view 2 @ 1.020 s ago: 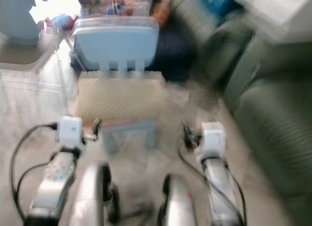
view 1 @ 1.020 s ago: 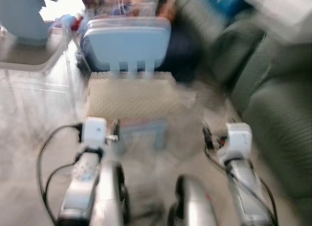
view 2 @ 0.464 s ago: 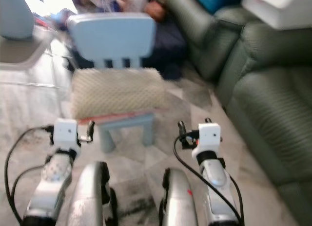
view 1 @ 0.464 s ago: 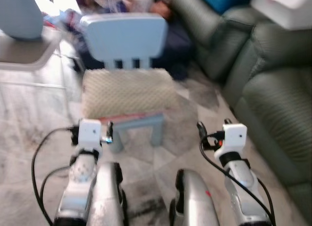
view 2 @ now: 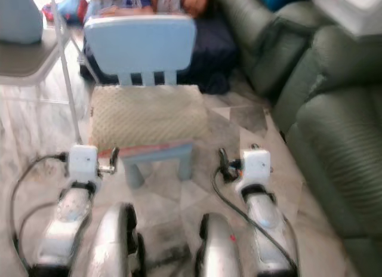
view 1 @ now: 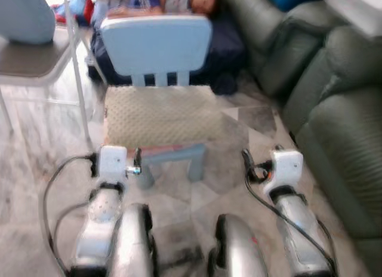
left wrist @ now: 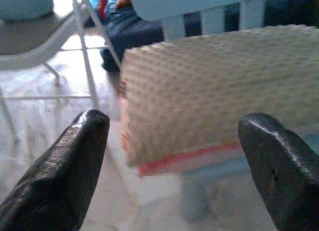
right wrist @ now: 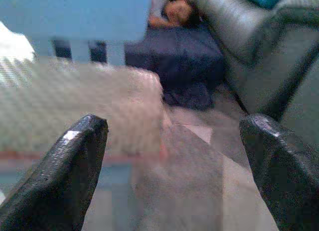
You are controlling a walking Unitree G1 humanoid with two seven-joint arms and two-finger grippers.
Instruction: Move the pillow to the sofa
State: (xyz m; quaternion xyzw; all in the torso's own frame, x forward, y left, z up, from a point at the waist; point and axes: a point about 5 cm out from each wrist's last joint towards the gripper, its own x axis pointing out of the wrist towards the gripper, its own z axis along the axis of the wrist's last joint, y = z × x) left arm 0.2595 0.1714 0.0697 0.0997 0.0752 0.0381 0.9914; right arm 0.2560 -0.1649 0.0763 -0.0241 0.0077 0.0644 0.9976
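The pillow (view 1: 160, 114) lies on the small blue chair (view 1: 156, 47). Both tools, left (left wrist: 169, 176) and right (right wrist: 172, 176), spread wide (nothing held), should close in squarely on its opposite ends.

Cream dimpled pillow (view 1: 160, 114), pale blue chair (view 1: 156, 47), dark green sofa (view 1: 340, 128).

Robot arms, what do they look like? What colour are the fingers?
Both arms are shiny silver with white boxy wrist blocks and looping black cables. The left gripper and right gripper each have two long, rounded black fingers.
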